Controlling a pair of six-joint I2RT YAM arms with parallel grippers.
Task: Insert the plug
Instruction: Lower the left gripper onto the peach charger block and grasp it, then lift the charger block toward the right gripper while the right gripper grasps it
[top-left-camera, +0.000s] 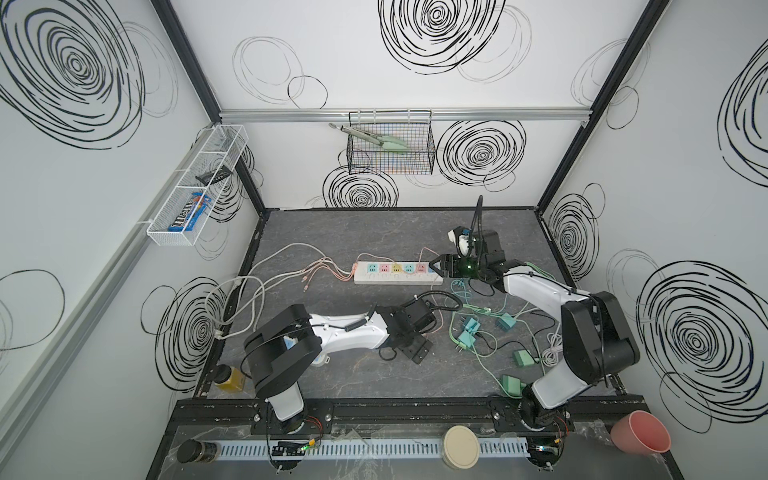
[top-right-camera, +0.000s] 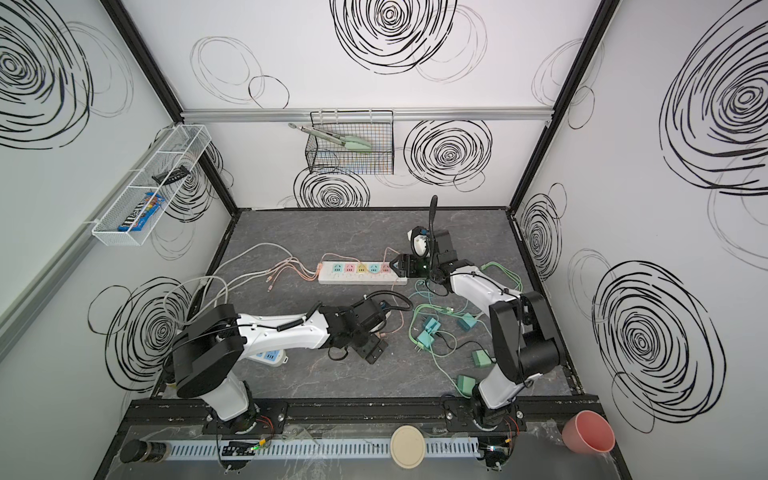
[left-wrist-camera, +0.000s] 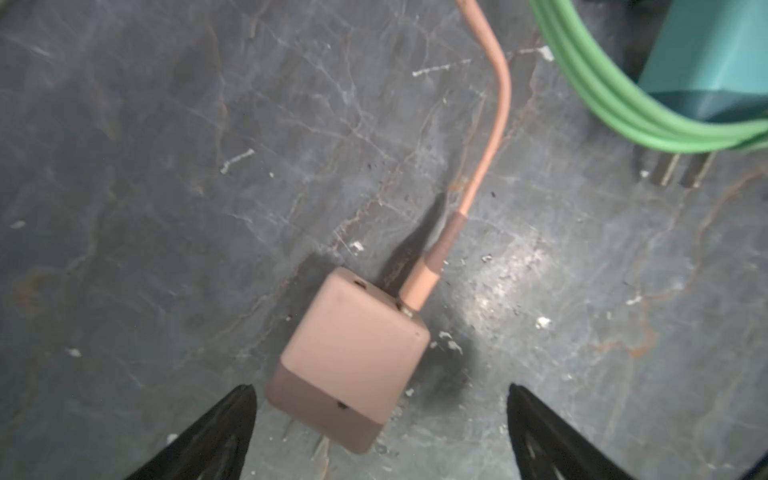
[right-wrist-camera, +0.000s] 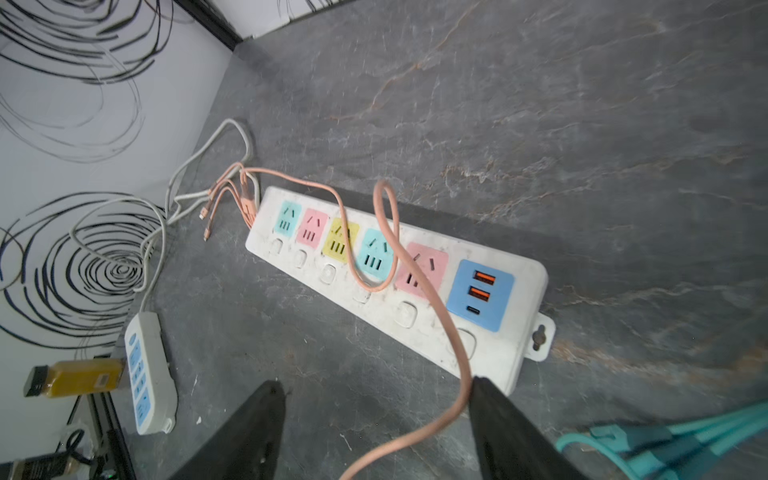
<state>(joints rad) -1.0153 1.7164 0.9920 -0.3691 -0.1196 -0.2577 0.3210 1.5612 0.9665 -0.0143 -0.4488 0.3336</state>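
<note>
The tabletop (top-left-camera: 332, 232) is a dark grey slab with pale marble-like veining and a matt, slightly scuffed finish. Toward its back lies a long white plastic power strip (top-left-camera: 397, 274), flat, with rounded corners and a row of pastel socket faces in teal, pink and yellow, plus a blue USB panel at one end.

The right gripper (right-wrist-camera: 376, 384) hangs over that USB end, its black wedge-shaped jaws spread wide with nothing clamped. A thin, smooth pink cable (right-wrist-camera: 453, 345) loops across the strip and runs down between them, close along one jaw; whether it touches is hard to tell.

The left gripper (left-wrist-camera: 380, 390) is low over the middle of the tabletop, its jaws fully apart and holding nothing. Between them lies the pink plug (left-wrist-camera: 349, 361), a matt cube with softened edges, resting on the tabletop well apart from the strip, with the pink cable leaving its far face. Beside it lie glossy green cords (left-wrist-camera: 615, 104) and a teal plug (left-wrist-camera: 706, 54).
</note>
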